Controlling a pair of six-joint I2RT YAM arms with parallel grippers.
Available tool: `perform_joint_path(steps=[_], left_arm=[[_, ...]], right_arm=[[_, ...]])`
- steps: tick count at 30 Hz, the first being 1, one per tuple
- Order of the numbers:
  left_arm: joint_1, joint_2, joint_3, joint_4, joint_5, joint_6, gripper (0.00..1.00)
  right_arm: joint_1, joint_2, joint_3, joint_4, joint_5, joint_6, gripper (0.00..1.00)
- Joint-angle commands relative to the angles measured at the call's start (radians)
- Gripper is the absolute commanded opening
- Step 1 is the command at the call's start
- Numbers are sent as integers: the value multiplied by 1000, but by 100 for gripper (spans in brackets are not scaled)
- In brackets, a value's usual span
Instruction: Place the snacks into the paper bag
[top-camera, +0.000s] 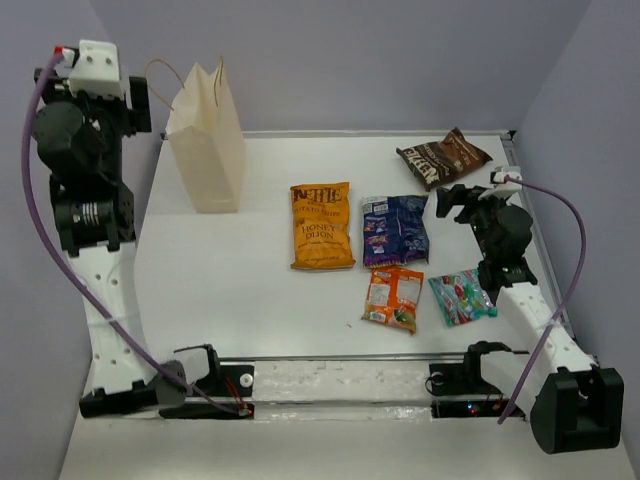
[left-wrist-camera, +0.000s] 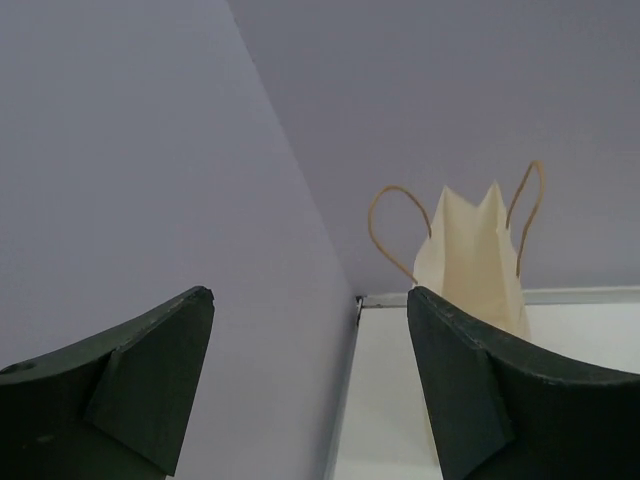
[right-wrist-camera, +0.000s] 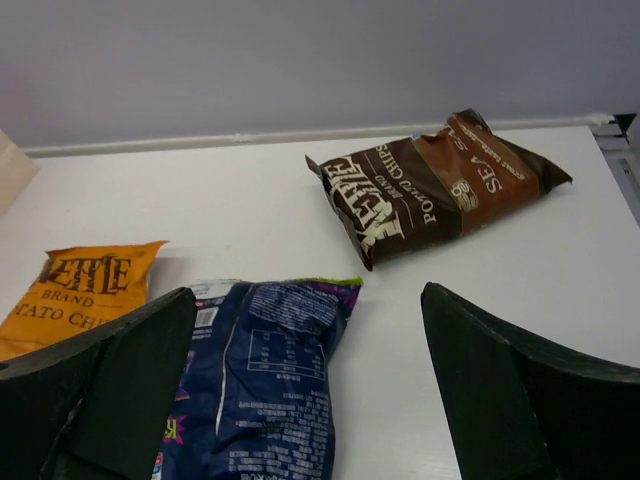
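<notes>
Pretty bare setup here: a plain white table (top-camera: 250, 300) with a matte top, boxed in on three sides by pale lavender-grey walls; the back wall (top-camera: 350, 60) runs along the far edge; the left wall (top-camera: 15, 330) and right wall (top-camera: 600, 110) come forward down the sides; a thin metal-looking strip (top-camera: 340, 132) lines the table's far edge where it meets the back wall, with a small corner bracket (top-camera: 512, 133) at far right; the light is soft and even, and shadows on the tabletop are faint

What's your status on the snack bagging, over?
Left claw open, raised, facing tall cream-white paper bag. Right claw open, empty, beside dark blue foil packet. Five snack packets on white table, none bagged. Nothing blocking.
</notes>
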Motion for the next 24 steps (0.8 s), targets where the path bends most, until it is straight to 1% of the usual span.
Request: perform_joint_path(steps=[1,2,6,7,9,10,14,16,19,24], left_arm=[[7,284,255,-312,16,-145,90],[8,320,317,-320,14,-148,90],[8,478,429,-313,43,-148,94],[8,544,457,-313,52,-153,94],[8,609,542,-307,46,-180,94],[10,668,573,-308,46,-192,93],[11,793,745,-304,19,-220,91],[10,831,765,-276,-21,-219,91],[10,853,742,-262,-58,-214,89],[11,851,629,-242,-46,-202,89]], right_arm=[[-6,43,143,-78,-76,-3,100],[-6,63,160,-94,-85,-2,100],[-6,108,194,-99,-157,-9,100],[-6,114,195,-101,-170,-11,100],[-6,135,197,-102,-170,-8,100],[-6,139,197,-102,-165,-3,100],[-6,149,192,-105,-168,30,100],[-6,149,185,-107,-184,47,100],[-6,143,172,-115,-185,47,100],[-6,125,169,-116,-153,24,100]])
